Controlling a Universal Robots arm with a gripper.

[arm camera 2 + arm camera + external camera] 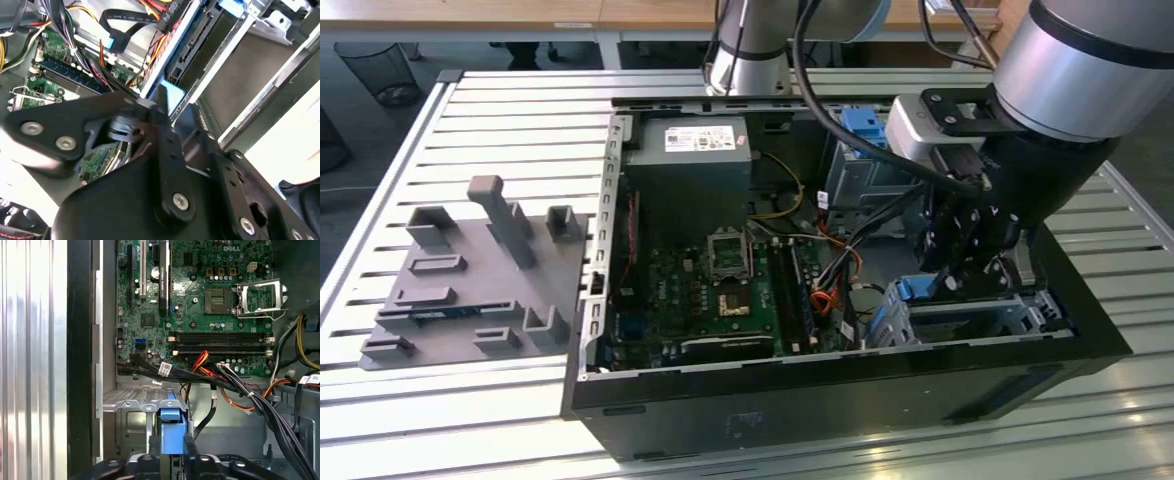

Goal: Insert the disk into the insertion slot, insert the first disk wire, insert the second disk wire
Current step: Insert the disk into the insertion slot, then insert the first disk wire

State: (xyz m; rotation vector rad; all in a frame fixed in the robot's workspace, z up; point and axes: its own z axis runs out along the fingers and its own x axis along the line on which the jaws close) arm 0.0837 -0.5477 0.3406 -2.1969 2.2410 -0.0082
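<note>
Bench point(494, 110): silver aluminium slats with dark grooves between, running across the exterior view. The same slats point(30, 360) show in the first wrist view. Glare on the metal, strongest at lower right of the exterior frame, where it goes near white.

Floor point(350, 215): dark grey, along the left edge. Black mesh bin point(380, 72) stands on it, upper left.

Top edge: wooden desks point(480, 12), pale tops, white frames beneath. Light even and diffuse.

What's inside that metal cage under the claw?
The blue-framed disk, between the claw's open fingers, sits in the insertion slot; the rest of it is covered by the claw.
</note>
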